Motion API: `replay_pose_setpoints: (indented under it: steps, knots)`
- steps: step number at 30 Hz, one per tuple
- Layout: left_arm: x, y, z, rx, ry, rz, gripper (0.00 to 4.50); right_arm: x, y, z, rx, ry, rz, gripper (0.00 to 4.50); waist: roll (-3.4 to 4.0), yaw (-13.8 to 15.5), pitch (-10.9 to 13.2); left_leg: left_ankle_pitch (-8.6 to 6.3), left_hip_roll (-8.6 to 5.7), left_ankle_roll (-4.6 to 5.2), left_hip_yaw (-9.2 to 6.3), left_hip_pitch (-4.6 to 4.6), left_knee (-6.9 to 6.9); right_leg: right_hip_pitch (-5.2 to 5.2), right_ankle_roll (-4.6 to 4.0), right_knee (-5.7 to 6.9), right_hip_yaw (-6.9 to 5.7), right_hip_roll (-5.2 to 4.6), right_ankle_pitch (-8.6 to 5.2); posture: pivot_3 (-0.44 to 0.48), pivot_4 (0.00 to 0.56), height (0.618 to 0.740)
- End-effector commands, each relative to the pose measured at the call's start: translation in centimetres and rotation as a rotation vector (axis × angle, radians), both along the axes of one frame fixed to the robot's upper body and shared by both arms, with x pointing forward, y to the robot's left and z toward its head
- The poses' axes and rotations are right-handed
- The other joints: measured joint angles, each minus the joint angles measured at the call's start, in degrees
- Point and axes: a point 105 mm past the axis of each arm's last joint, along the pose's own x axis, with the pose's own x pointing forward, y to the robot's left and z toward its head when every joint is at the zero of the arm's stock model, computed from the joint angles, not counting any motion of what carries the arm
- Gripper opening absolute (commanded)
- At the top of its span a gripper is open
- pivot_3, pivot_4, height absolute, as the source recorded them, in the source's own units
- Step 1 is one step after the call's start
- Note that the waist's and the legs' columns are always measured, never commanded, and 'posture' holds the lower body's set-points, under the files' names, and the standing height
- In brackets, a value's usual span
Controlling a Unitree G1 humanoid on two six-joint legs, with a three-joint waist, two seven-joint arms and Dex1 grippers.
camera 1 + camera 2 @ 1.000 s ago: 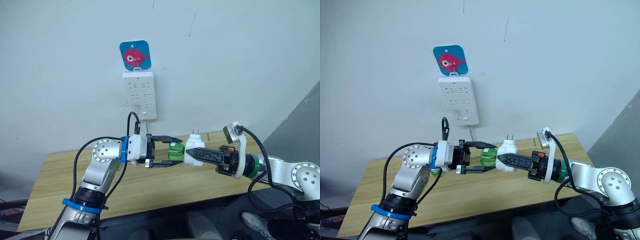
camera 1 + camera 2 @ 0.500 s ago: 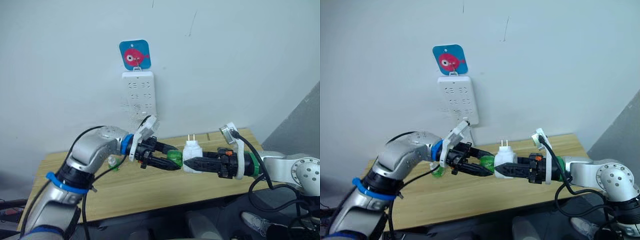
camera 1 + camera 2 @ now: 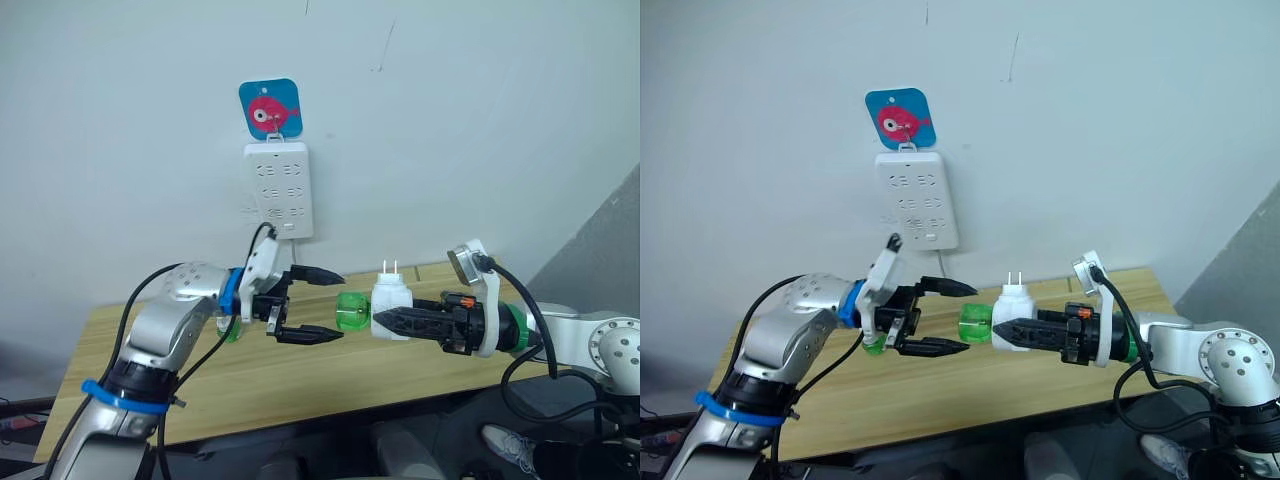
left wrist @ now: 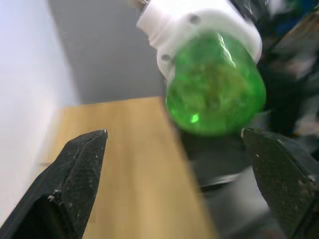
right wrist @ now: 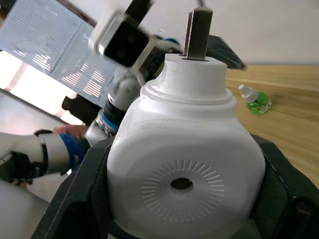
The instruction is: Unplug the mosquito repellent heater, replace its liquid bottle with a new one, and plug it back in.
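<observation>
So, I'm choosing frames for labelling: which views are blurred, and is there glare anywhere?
Left wrist view: the green bottle is soft and carries a small bright glint, and the table edge beyond it is smeared. Right wrist view: the heater is sharp, while the left claw behind it is blurred. Both eye views: evenly lit and sharp, with no glare on the wall.

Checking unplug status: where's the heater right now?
Off the power strip: the heater is held in the right gripper above the table, prongs up, its green bottle facing the open left gripper.
</observation>
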Motion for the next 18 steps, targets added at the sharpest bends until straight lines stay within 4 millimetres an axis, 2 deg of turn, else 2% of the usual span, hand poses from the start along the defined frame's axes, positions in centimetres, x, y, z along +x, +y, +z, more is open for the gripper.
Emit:
replay_pose_setpoints:
  steps: [1,5,11,18]
  knots:
    - [0.4,0.8,1.0,-0.061,-0.264,0.084,4.50,0.3,-0.7,1.4,0.050,-0.015,-0.025,3.05,-0.01,0.50,0.00,0.00,0.00,0.00,0.05,0.01,0.01,0.02,-0.01,0.00,0.02,0.00,0.01,-0.175,0.075,0.740]
    - [-0.6,-0.7,1.4,-0.133,-0.385,0.054,4.50,0.5,-0.7,1.2,0.048,-0.007,-0.027,3.05,-0.01,0.83,0.00,0.00,-0.03,0.00,0.11,-0.05,0.07,0.03,0.09,-0.05,0.04,0.02,0.11,-0.163,0.073,0.740]
    - [-1.4,-2.6,1.3,-0.165,-0.418,-0.017,4.50,0.6,-0.4,1.4,0.045,-0.012,-0.018,3.05,-0.01,0.84,0.00,-0.01,-0.02,0.02,0.21,-0.18,0.07,0.03,0.18,-0.08,0.11,0.07,0.16,-0.158,0.071,0.740]
    - [-0.8,-3.8,1.4,-0.185,-0.435,-0.039,4.50,0.4,-0.1,1.4,0.039,-0.018,-0.014,3.05,-0.01,0.79,0.00,0.00,0.00,0.02,0.25,-0.13,0.07,0.07,0.16,-0.02,0.09,0.19,0.17,-0.171,0.072,0.740]
